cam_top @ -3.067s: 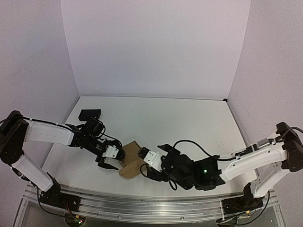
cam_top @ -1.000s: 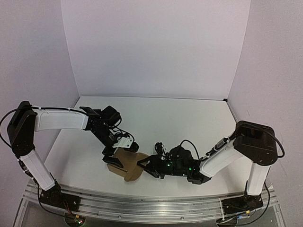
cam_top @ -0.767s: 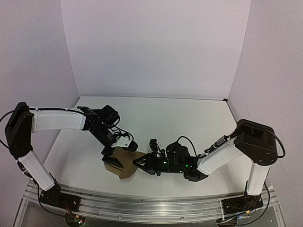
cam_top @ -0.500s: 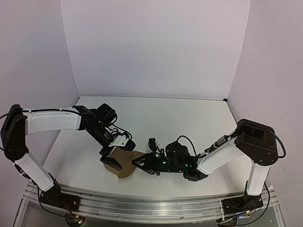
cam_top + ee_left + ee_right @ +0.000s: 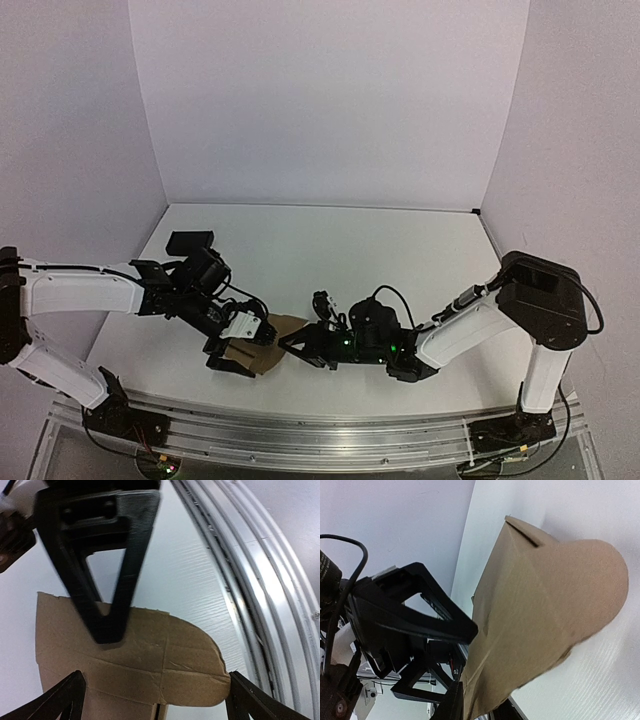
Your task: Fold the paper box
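Observation:
The paper box (image 5: 262, 357) is a brown cardboard piece with a rounded flap, lying near the table's front edge between both arms. My left gripper (image 5: 232, 350) is open, its fingers (image 5: 70, 700) standing wide on either side of the cardboard (image 5: 135, 665). My right gripper (image 5: 297, 345) reaches in from the right. In the right wrist view its fingers (image 5: 452, 705) are closed on the lower edge of the cardboard (image 5: 535, 605), which rises tilted in front of the camera. One black finger of the other arm presses on the sheet in the left wrist view.
A small black rectangular object (image 5: 190, 241) lies at the back left of the table. The metal rail (image 5: 320, 435) runs along the near edge, close to the box (image 5: 260, 580). Walls close in the back and sides.
The left arm has risen a little, its open gripper now raised beside the box. The right gripper's jaws have narrowed onto the cardboard.

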Controlling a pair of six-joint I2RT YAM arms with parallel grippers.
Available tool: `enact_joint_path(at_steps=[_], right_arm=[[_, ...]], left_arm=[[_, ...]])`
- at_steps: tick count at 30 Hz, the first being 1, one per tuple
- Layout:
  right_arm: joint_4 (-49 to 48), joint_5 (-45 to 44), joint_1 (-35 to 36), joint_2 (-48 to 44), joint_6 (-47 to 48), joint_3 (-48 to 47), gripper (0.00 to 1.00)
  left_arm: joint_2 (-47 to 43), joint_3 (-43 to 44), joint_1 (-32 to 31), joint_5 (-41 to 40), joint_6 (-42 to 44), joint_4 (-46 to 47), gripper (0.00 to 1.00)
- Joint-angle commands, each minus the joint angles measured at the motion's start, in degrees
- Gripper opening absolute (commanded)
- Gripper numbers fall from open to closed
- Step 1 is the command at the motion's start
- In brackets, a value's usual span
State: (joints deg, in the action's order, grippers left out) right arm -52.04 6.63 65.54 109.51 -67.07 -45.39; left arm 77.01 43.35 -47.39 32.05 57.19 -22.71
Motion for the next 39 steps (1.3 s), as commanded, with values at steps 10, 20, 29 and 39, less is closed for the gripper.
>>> enact_joint_path(at_steps=[10, 20, 29, 39], right_arm=[[-1.2, -0.2, 0.1, 0.7, -2.2, -0.8, 0.13], [-1.2, -0.3, 0.1, 0.8, -2.9, -1.3, 0.1], [-1.3, -0.1, 0.1, 1.6, -7.1, -1.8, 0.01], [-3.3, 1.1, 0.1, 3.4, -14.7, -2.9, 0.0]], left_arm=[[-11.9, -2.7, -0.9, 7.3, 4.4, -1.4, 1.0], [-1.6, 1.1, -0.9, -4.1, -4.2, 9.6, 1.0], [1.5, -1.1, -0.9, -9.1, -4.4, 14.9, 1.0], [-0.4, -2.4, -0.9, -7.7, -3.8, 15.2, 1.0]])
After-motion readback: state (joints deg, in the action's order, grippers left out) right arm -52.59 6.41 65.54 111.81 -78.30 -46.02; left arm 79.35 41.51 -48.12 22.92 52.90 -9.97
